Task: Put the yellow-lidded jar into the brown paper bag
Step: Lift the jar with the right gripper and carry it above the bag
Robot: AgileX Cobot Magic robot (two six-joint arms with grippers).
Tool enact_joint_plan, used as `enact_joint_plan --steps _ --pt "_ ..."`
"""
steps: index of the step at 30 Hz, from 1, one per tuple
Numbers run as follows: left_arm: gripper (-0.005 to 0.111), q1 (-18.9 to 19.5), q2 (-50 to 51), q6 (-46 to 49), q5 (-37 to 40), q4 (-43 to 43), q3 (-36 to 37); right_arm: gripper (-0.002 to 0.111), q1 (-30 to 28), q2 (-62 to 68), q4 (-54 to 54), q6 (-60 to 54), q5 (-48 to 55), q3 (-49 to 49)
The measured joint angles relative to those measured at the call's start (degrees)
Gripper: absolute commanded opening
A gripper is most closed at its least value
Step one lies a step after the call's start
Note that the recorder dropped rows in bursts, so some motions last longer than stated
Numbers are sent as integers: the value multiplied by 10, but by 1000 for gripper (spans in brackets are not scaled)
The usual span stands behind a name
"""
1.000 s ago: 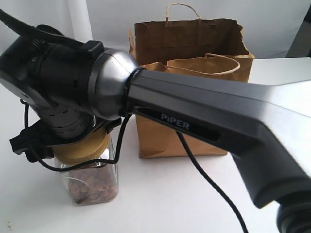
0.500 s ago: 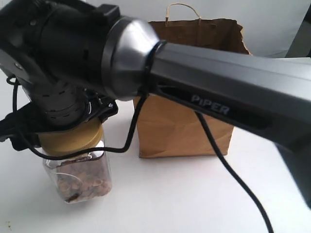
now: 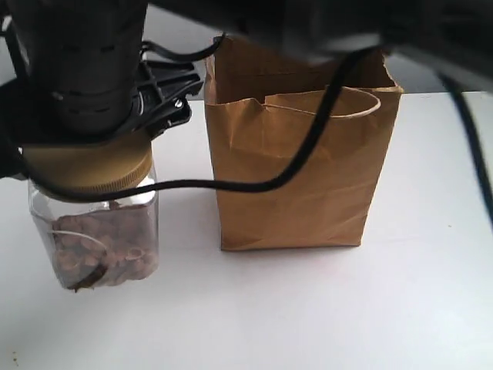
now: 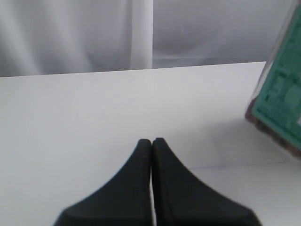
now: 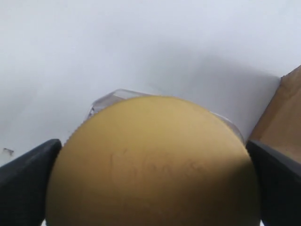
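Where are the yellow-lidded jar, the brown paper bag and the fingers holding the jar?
yellow-lidded jar (image 3: 100,243): exterior view, on its clear body.
brown paper bag (image 3: 300,208): exterior view, on its front wall.
right fingers (image 5: 26,176): right wrist view, on one finger beside the lid.

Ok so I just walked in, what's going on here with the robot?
The right gripper, reaching across to the left side of the exterior view, holds the yellow-lidded jar from above, its fingers clamped on either side of the lid. The jar hangs slightly tilted beside the brown paper bag, which stands upright and open on the white table. The jar is not in the bag yet. The left gripper is shut on nothing above the table.
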Motion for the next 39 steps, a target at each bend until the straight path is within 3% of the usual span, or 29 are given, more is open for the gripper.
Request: enact_joint_plan --steps 10,25,39 --pt "1 0 0 0 0 0 0 0 0 -107 -46 -13 0 0" --pt "1 0 0 0 0 0 0 0 -3 -210 -277 14 -47 0" --pt "1 0 0 0 0 0 0 0 -128 -209 -294 26 -88 0"
